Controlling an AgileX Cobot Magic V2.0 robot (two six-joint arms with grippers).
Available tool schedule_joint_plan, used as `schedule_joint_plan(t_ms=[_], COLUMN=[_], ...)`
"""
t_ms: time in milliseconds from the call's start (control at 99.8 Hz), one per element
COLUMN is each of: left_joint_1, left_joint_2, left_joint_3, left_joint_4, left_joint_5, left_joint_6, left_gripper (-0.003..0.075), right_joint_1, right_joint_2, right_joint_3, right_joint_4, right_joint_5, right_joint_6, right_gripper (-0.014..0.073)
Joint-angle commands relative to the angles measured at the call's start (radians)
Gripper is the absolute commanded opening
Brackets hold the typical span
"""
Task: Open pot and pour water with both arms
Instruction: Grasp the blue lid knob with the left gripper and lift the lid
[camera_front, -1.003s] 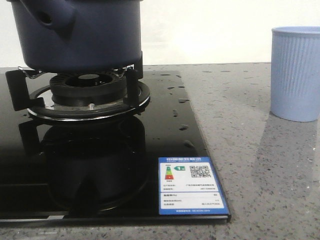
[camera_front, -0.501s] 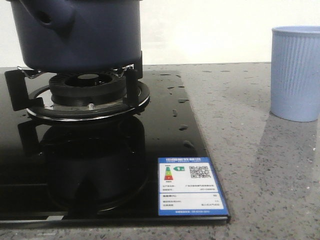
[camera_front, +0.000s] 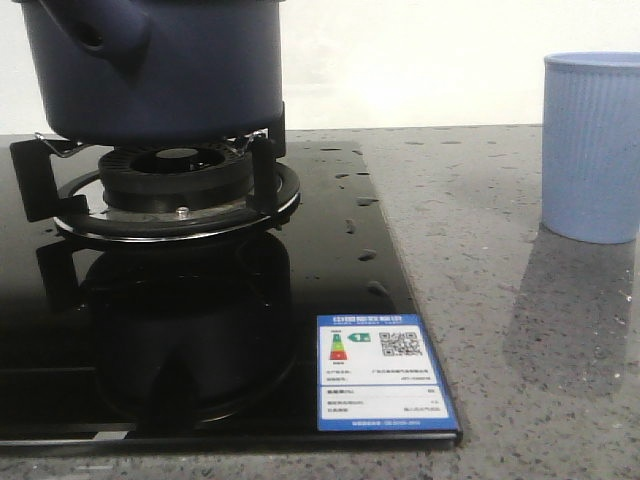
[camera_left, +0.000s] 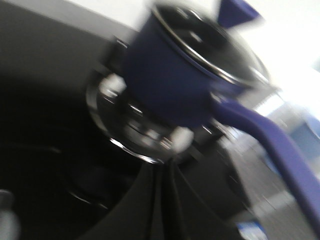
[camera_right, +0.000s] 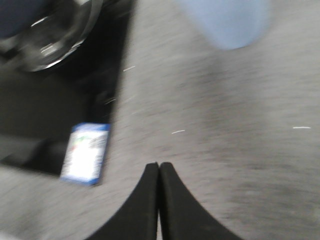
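The dark navy pot (camera_front: 150, 65) stands on the gas burner (camera_front: 175, 185) at the far left. Its top is cut off in the front view. The blurred left wrist view shows the pot (camera_left: 170, 85) with a shiny rim and a long blue handle (camera_left: 280, 150). My left gripper (camera_left: 163, 164) is shut and empty over the black hob. My right gripper (camera_right: 159, 165) is shut and empty over the grey counter. Neither gripper shows in the front view.
A light blue ribbed cup (camera_front: 592, 145) stands on the grey counter at the far right and also shows in the right wrist view (camera_right: 225, 20). The black glass hob (camera_front: 330, 300) carries water drops and a blue energy label (camera_front: 382, 372) at its front corner.
A soft shadow has spread over the counter in front of the cup. The pot and cup stay in place.
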Motion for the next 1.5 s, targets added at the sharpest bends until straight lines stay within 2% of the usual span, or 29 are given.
schedule_joint_plan(t_ms=[0,110,221,351,431,501,551,672,682,692,712,772,832,932,1093,1143,1153,1303,1424,1494], left_joint_1=[-0.085,-0.179,-0.250,-0.258,-0.258,-0.258,-0.258,-0.258,-0.258,-0.258,-0.258,-0.258,-0.258,-0.258,-0.246,-0.233,-0.214,-0.131,-0.061,-0.034], left_joint_2=[0.098,0.186,0.274,0.329,0.360,0.378,0.385,0.402,0.405,0.407,0.413,0.429,0.460,0.508,0.604,0.641,0.679,0.796,0.859,0.876], left_joint_3=[-0.070,-0.125,-0.222,-0.294,-0.333,-0.363,-0.378,-0.392,-0.394,-0.394,-0.394,-0.396,-0.401,-0.432,-0.519,-0.550,-0.582,-0.679,-0.728,-0.732], left_joint_4=[-0.180,-0.350,-0.437,-0.437,-0.437,-0.437,-0.433,-0.433,-0.433,-0.430,-0.430,-0.430,-0.449,-0.507,-0.637,-0.695,-0.746,-0.818,-0.827,-0.808], left_joint_5=[0.007,0.015,0.016,0.029,0.045,0.045,0.038,-0.032,-0.049,-0.049,-0.075,-0.105,-0.114,-0.117,-0.102,-0.047,0.019,0.242,0.321,0.347], left_joint_6=[0.149,0.375,0.518,0.572,0.686,0.711,0.726,0.762,0.762,0.762,0.764,0.808,0.907,1.051,1.171,1.210,1.229,1.231,1.234,1.307], left_gripper=[-0.0018,-0.0018,-0.0018,-0.0018,-0.0003,0.0071,0.0173,0.0449,0.0470,0.0478,0.0494,0.0481,0.0429,0.0378,0.0377,0.0377,0.0377,0.0377,0.0380,0.0412], right_joint_1=[0.001,0.001,0.003,0.025,0.039,0.046,0.048,0.047,0.047,0.047,0.047,0.047,0.047,0.047,0.052,0.052,0.052,0.052,0.052,0.052], right_joint_2=[0.044,0.061,0.063,0.063,0.063,0.063,0.063,0.063,0.063,0.063,0.063,0.063,0.063,0.063,0.063,0.063,0.063,0.063,0.063,0.063], right_joint_3=[-0.051,-0.064,-0.094,-0.112,-0.118,-0.126,-0.131,-0.140,-0.140,-0.140,-0.140,-0.140,-0.140,-0.140,-0.140,-0.140,-0.140,-0.140,-0.140,-0.140], right_joint_4=[0.227,0.423,0.489,0.489,0.489,0.489,0.489,0.491,0.491,0.491,0.491,0.491,0.491,0.491,0.491,0.491,0.491,0.491,0.491,0.491], right_joint_5=[-0.010,-0.015,-0.080,-0.208,-0.281,-0.325,-0.349,-0.395,-0.402,-0.405,-0.412,-0.425,-0.430,-0.433,-0.433,-0.433,-0.433,-0.433,-0.430,-0.423], right_joint_6=[-0.149,-0.391,-0.649,-0.691,-0.705,-0.744,-0.765,-0.773,-0.773,-0.773,-0.773,-0.773,-0.773,-0.773,-0.773,-0.773,-0.773,-0.773,-0.773,-0.773], right_gripper=[-0.0075,-0.0075,-0.0075,-0.0075,-0.0059,-0.0002,0.0072,0.0369,0.0423,0.0423,0.0486,0.0579,0.0624,0.0624,0.0624,0.0624,0.0624,0.0624,0.0624,0.0624])
